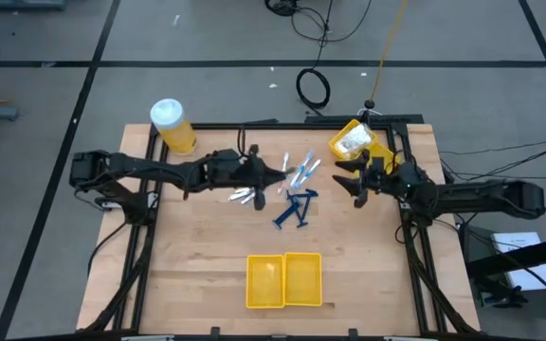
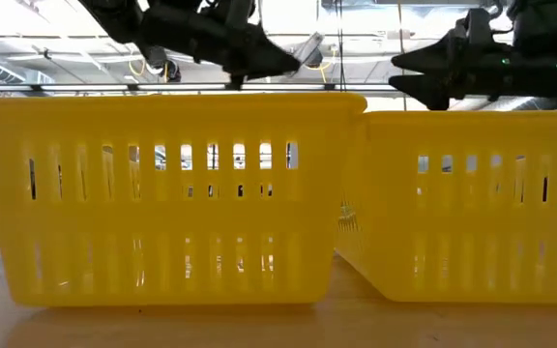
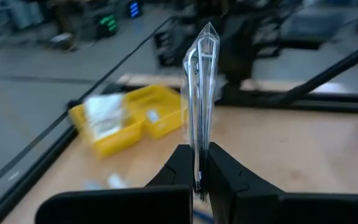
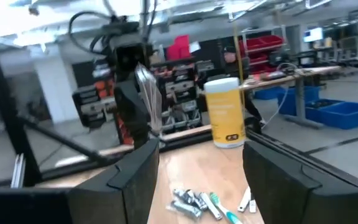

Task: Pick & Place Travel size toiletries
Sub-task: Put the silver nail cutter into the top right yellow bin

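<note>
Clear packet (image 3: pixel 202 93) pinched in left claw (image 3: pixel 199 167), above toiletries on tabletop.

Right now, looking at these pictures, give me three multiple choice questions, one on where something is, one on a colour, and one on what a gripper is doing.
1. Where is the big yellow jar?
A. far left corner of the table
B. near right corner
C. inside a bin

2. What colour is the jar's lid?
A. black
B. white
C. red

3. What is the left gripper doing?
A. open and holding nothing
B. shut on a clear packet
C. resting inside a bin

Answers:
1 A, the high view shows it at the table's far left.
2 B, its top is white from above.
3 B, the left wrist view shows the packet pinched upright between the fingers.
</note>
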`<state>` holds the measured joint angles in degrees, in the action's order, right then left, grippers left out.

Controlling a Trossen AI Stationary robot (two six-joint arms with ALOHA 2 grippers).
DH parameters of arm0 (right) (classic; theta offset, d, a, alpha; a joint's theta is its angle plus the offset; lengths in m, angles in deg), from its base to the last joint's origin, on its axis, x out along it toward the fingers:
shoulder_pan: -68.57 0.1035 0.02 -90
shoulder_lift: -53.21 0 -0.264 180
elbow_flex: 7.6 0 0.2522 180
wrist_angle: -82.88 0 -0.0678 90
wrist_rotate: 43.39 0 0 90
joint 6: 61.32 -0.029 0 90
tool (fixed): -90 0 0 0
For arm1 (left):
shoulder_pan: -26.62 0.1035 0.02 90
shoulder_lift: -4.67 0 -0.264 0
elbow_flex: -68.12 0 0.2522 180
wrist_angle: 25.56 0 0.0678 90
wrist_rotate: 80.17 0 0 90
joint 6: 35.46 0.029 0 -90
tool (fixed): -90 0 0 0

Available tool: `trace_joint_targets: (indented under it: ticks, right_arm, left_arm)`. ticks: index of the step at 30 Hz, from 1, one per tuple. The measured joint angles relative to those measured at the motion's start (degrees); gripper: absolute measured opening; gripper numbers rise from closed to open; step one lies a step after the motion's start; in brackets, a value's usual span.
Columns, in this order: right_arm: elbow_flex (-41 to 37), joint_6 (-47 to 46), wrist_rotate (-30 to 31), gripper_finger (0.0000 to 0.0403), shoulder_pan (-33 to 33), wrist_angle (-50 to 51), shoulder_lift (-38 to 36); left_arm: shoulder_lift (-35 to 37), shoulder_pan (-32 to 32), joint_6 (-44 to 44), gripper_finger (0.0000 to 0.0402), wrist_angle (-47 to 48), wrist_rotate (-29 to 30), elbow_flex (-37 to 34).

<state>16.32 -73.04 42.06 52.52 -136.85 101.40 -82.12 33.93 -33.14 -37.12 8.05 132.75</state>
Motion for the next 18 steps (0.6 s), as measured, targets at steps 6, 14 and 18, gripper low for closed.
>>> trace_joint_targets:
  ticks: [6, 14, 18]
  right_arm:
    - [3.45, 4.00, 0.06, 0.0219, 3.96, -1.58, 6.74]
    - [7.56, 5.18, 0.02, 0.0219, 8.28, -7.05, 15.39]
    - [9.39, 5.59, 0.00, 0.0220, 10.04, -9.40, 18.95]
  left_arm:
    - [-5.73, -0.74, -1.14, 0.0008, -10.75, -4.92, 0.02]
    - [-10.46, -0.72, -3.21, 0.0008, -12.96, -7.30, 2.59]
    - [-10.53, -0.72, -3.51, 0.0008, -12.32, -7.41, 2.67]
